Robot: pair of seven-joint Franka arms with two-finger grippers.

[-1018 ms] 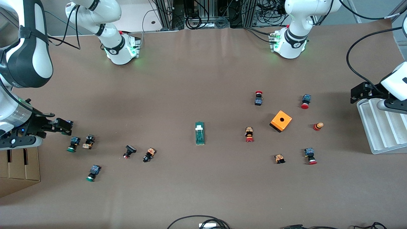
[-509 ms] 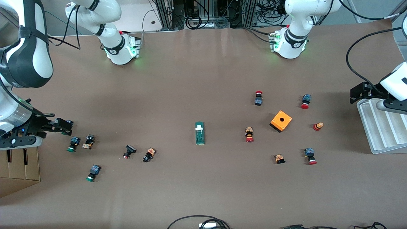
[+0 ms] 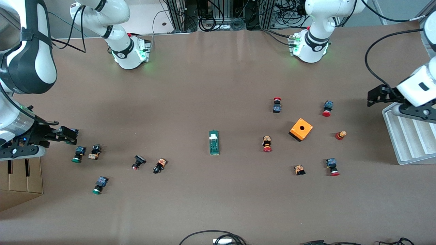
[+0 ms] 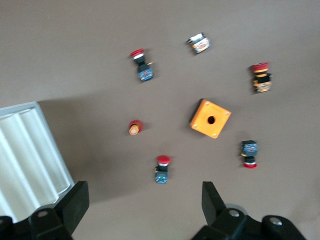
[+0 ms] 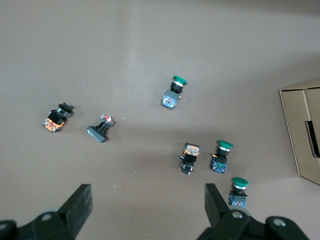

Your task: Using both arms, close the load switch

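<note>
The load switch, a narrow green bar with a white block on it, lies flat near the middle of the table with nothing touching it. It shows in neither wrist view. My left gripper hangs open and empty at the left arm's end of the table, over bare table beside the white tray; in the left wrist view my left gripper has only tabletop between its jaws. My right gripper stands open and empty at the right arm's end, over green-capped push buttons; in the right wrist view my right gripper frames bare table.
An orange box with a hole sits among several red-capped push buttons toward the left arm's end. Several green-capped and black buttons lie toward the right arm's end. A white ribbed tray and a cardboard box stand at the table's two ends.
The left arm has shifted a little toward the table's middle, its gripper now off the tray's corner. The right arm and the load switch have not moved.
</note>
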